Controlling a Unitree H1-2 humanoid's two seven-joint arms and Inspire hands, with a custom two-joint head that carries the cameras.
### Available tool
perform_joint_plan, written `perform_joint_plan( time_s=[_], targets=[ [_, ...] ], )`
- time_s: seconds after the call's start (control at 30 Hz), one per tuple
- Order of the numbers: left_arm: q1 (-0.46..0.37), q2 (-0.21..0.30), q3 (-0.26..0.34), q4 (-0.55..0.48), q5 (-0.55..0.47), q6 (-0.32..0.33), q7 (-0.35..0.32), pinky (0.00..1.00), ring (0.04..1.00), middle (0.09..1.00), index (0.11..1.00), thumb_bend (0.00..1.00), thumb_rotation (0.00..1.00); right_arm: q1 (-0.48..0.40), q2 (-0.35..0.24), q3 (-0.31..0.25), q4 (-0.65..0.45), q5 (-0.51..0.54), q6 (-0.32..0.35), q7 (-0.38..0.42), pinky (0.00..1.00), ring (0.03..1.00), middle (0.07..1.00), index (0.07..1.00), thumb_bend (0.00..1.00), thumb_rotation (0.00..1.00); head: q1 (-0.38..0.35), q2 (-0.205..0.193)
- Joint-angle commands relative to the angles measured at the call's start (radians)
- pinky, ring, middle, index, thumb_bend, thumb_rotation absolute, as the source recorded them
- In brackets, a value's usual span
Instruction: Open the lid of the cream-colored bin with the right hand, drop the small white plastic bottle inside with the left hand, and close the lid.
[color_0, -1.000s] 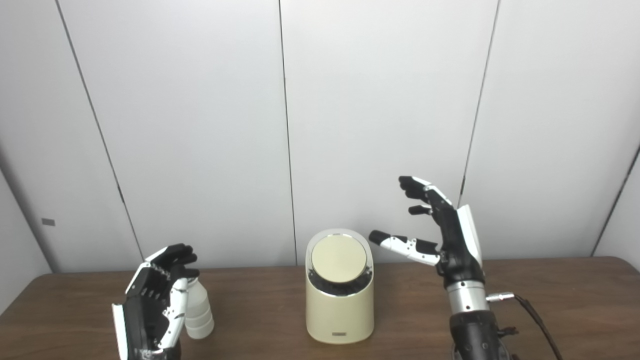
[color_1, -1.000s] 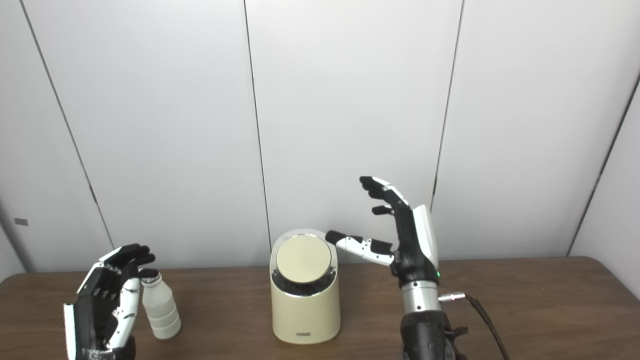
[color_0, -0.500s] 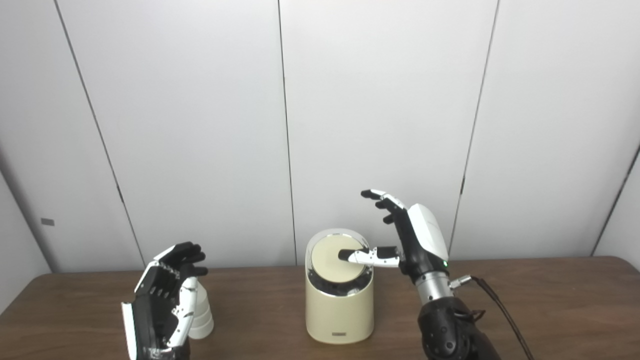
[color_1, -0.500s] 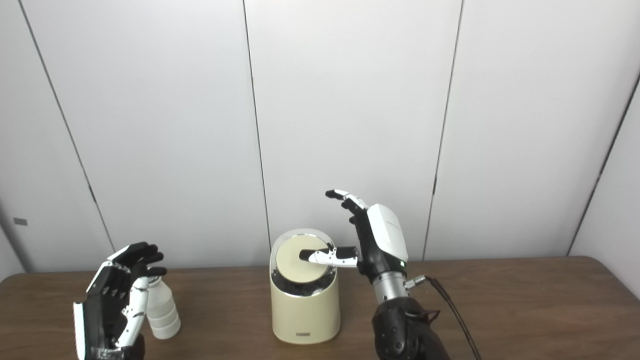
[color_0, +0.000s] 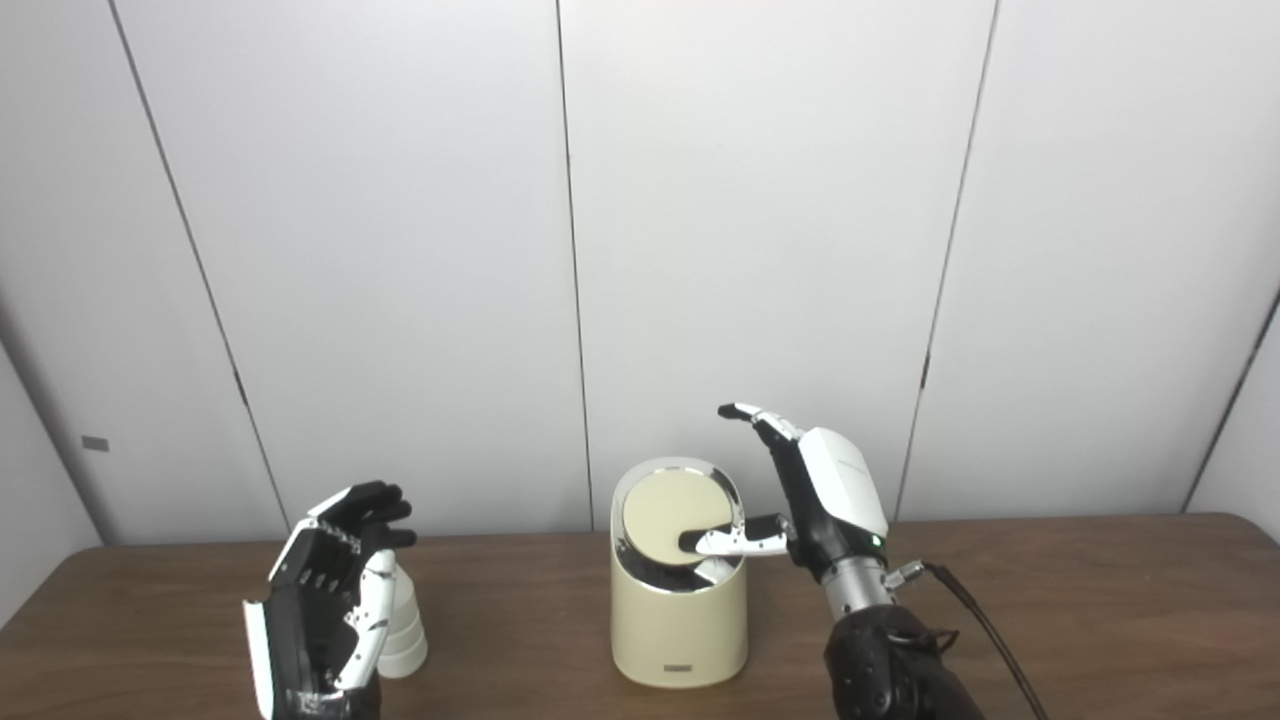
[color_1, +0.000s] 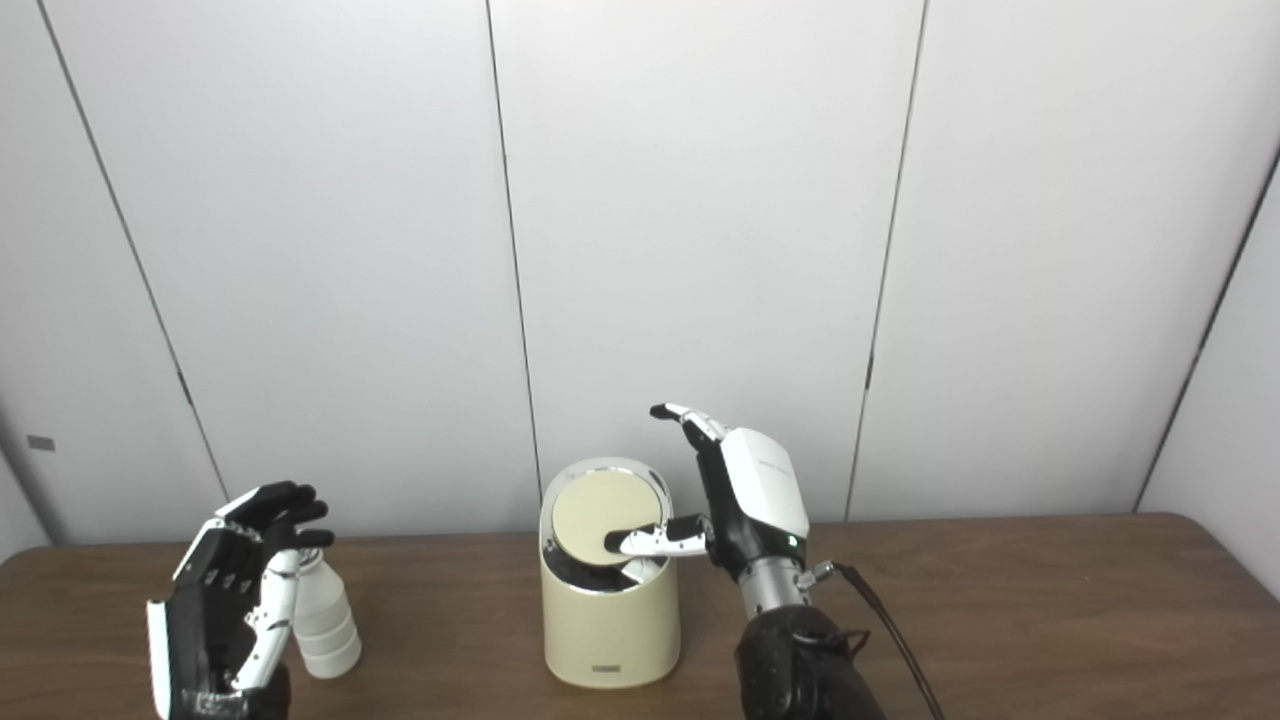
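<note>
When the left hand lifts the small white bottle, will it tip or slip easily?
The white bottle looks like thin plastic, so probably light. It stands upright, narrower at the top, so a sideways nudge might tip it. Its ribbed body should help the left hand hold it.

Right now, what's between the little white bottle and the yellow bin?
Nothing: just bare brown table between the bottle and the bin. Both eye views show that gap.
</note>
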Motion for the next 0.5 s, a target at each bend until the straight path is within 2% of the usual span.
perform_joint_plan(
  time_s=[0.0, 0.27, 0.47],
  targets=[
    [-0.037, 0.001, -0.004, -0.018, -0.004, -0.021, -0.009, 0.55, 0.644, 0.658, 0.646, 0.32, 0.28, -0.042, -0.018, 0.011, 0.002, -0.042, 0.021, -0.013, 0.71, 0.823, 0.841, 0.817, 0.98, 0.24, 0.000, 0.000],
    [-0.037, 0.003, -0.004, -0.018, -0.004, -0.021, -0.009, 0.55, 0.649, 0.662, 0.650, 0.33, 0.29, -0.040, -0.045, 0.049, -0.001, -0.097, 0.042, -0.030, 0.70, 0.815, 0.826, 0.802, 0.98, 0.13, -0.003, 0.001],
    [-0.039, 0.002, -0.003, -0.016, -0.007, -0.022, -0.009, 0.55, 0.649, 0.663, 0.651, 0.32, 0.29, -0.037, -0.048, 0.055, -0.013, -0.113, 0.051, -0.034, 0.69, 0.815, 0.826, 0.798, 1.00, 0.03, -0.003, -0.001]
  ],
)
